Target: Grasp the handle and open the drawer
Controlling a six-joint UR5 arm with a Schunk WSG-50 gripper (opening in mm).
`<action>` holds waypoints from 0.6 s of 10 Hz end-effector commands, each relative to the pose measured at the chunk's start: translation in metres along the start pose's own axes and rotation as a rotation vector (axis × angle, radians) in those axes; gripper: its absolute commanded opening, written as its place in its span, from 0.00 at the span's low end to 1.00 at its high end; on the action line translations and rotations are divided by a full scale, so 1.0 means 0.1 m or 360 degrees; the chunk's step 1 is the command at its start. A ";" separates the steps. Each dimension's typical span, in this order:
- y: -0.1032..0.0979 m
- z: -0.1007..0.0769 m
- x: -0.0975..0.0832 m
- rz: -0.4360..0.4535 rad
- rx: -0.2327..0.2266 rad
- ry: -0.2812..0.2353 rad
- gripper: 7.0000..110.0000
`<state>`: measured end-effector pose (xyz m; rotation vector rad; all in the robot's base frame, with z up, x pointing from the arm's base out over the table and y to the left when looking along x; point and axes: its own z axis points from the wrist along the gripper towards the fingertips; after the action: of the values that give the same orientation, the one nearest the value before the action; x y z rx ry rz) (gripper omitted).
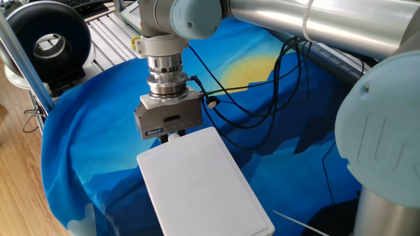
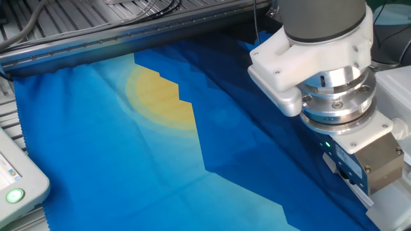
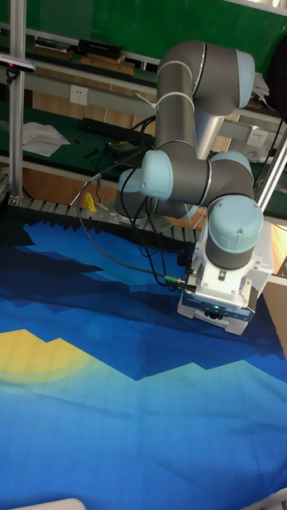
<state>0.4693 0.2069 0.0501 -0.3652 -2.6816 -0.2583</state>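
Note:
The white box (image 1: pixel 197 183) that houses the drawer lies flat on the blue cloth, its narrow front end facing the gripper. From this side the lid hides the drawer's front panel. My gripper (image 1: pixel 172 136) points down right at that end, and its two dark fingertips sit close together where the handle is. The handle itself is plainly visible between them. In the other fixed view the gripper's metal housing (image 2: pixel 369 163) fills the right side, and the fingertips fall below the frame edge. The tall fixed view shows the housing (image 3: pixel 217 309) from behind.
Black cables (image 1: pixel 262 98) loop from the wrist across the blue and yellow cloth (image 2: pixel 160 128). A white pendant with a green light (image 2: pixel 16 186) sits at the left edge. A black round device (image 1: pixel 49 42) and metal rails (image 2: pixel 128 25) border the table.

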 end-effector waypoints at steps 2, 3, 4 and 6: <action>-0.01 -0.04 -0.06 -0.0009 -0.0012 -0.0001 0.00; -0.02 -0.05 -0.06 -0.0012 -0.0011 0.0001 0.00; -0.03 -0.06 -0.07 -0.0013 -0.0007 0.0005 0.00; -0.04 -0.07 -0.07 -0.0016 -0.0007 0.0008 0.00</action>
<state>0.4746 0.1995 0.0502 -0.3507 -2.6836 -0.2517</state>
